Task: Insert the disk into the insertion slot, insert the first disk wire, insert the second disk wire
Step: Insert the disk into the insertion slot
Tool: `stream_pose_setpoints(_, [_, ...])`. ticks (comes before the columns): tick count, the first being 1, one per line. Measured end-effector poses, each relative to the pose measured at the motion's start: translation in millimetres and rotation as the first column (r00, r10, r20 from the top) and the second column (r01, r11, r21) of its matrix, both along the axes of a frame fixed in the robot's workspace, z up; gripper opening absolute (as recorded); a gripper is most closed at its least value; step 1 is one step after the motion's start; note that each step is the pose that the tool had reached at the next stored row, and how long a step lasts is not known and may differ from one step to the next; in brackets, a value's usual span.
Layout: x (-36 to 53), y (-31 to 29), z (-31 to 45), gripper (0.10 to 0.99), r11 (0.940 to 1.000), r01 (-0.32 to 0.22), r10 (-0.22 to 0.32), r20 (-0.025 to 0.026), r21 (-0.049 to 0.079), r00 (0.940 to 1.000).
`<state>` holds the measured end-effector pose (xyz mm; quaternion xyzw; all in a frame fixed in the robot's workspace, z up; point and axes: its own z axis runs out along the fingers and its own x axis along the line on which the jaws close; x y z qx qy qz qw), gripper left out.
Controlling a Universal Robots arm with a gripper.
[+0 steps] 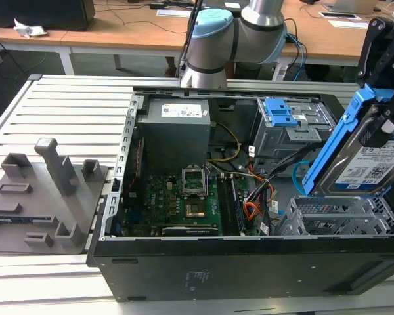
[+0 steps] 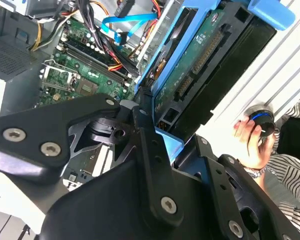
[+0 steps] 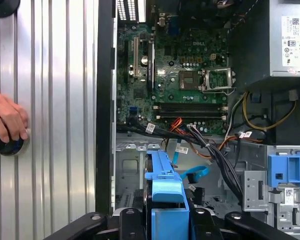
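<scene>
Gripper (image 1: 383, 118) clamped on disk (image 1: 374, 167) | disk tilted, raised over slot (image 1: 335, 216), lower edge near its mouth, not seated | orange wire (image 1: 249, 211), blue cable (image 1: 299, 172) loose beside slot, apparently unplugged | progress: step one under way, all three left

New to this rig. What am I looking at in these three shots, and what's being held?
A grey robot arm reaches over an open computer case on a slatted metal table. The exterior view looks on from off the arm; both wrist views ride on it. Its black jaws hold the disk, a silver drive in a blue carrier, tilted over the insertion slot, not yet in. A grey fixture block sits at the exterior view's left. In the first wrist view a person's hand rests on a round black knob.
</scene>
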<state>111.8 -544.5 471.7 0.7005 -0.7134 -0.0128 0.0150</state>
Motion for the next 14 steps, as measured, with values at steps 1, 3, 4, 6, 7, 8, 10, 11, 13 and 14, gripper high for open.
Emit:
stream_pose_setpoints(1, [0.0, 2.2, 0.0, 0.369, 1.0000, 0.000, 0.000, 0.0000, 0.000, 1.0000])
stream_pose_setpoints(3, [0.3, 6.0, 0.0, 0.369, 1.0000, 0.000, 0.000, 0.0000, 0.000, 1.0000])
stream_pose_setpoints(4, [1.6, 7.5, 0.0, 0.369, 1.0000, 0.000, 0.000, 0.0000, 0.000, 1.0000])
stream_pose_setpoints(6, [7.1, 9.9, -0.1, 0.369, 1.0000, -0.001, 0.001, -0.0001, 0.000, 1.0000])
stream_pose_setpoints(7, [8.6, 10.5, -0.1, 0.369, 1.0000, -0.001, 0.001, -0.0002, 0.000, 1.0000])
stream_pose_setpoints(8, [9.4, 10.9, 0.0, 0.369, 1.0000, -0.001, 0.001, -0.0002, 0.000, 1.0000])
stream_pose_setpoints(10, [9.4, 10.9, 0.0, 0.369, 1.0000, 0.000, 0.000, -0.0002, 0.000, 1.0000])
stream_pose_setpoints(11, [9.5, 11.0, -0.1, 0.369, 1.0000, 0.000, 0.000, -0.0002, 0.000, 1.0000])
stream_pose_setpoints(13, [9.5, 11.0, -0.1, 0.369, 1.0000, -0.001, 0.001, -0.0002, 0.000, 1.0000])
stream_pose_setpoints(14, [9.5, 11.0, -0.1, 0.369, 1.0000, -0.001, 0.001, -0.0002, 0.000, 1.0000])
